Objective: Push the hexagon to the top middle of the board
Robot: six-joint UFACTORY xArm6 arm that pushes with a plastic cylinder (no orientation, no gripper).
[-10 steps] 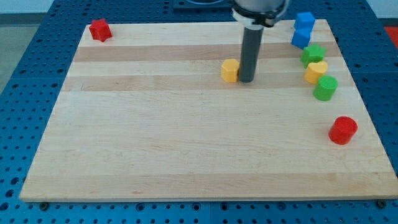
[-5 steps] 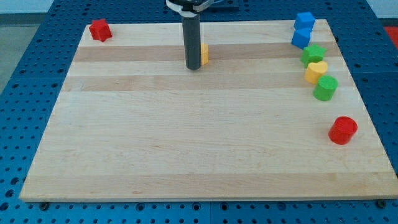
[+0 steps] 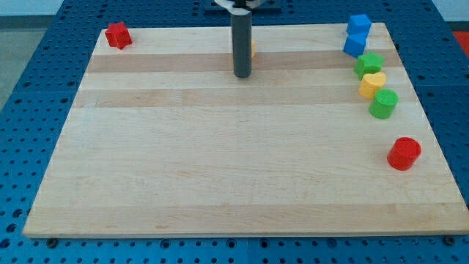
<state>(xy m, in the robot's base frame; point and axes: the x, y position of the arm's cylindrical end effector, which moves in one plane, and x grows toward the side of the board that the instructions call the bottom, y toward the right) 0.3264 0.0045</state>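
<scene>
Camera view, the only one on this rig: the arm's dark rod stands upright near the top middle of the wooden board [image 3: 220, 161], and my tip [image 3: 242, 75] rests on the wood just below a yellow block [image 3: 252, 48]. That block, the hexagon of the task, is almost wholly hidden behind the rod; only a thin yellow sliver shows at the rod's right edge, close to the board's top edge, and its shape cannot be made out here. Whether the rod touches it cannot be told. The arm carries no fingers at all, only this straight rod, so nothing is held or clamped.

At the view's top left corner of the board sits a red block [image 3: 117, 34], well apart from the tip. Along the view's right side runs a loose column: two blue blocks [image 3: 357, 35] touching one another at the top corner, then a green block [image 3: 369, 64], a yellow heart-shaped block [image 3: 372, 83] and a second green block [image 3: 383, 103], each just beside the next. Lower down, apart from that column, stands a red cylinder [image 3: 404, 153] near the board's right edge.
</scene>
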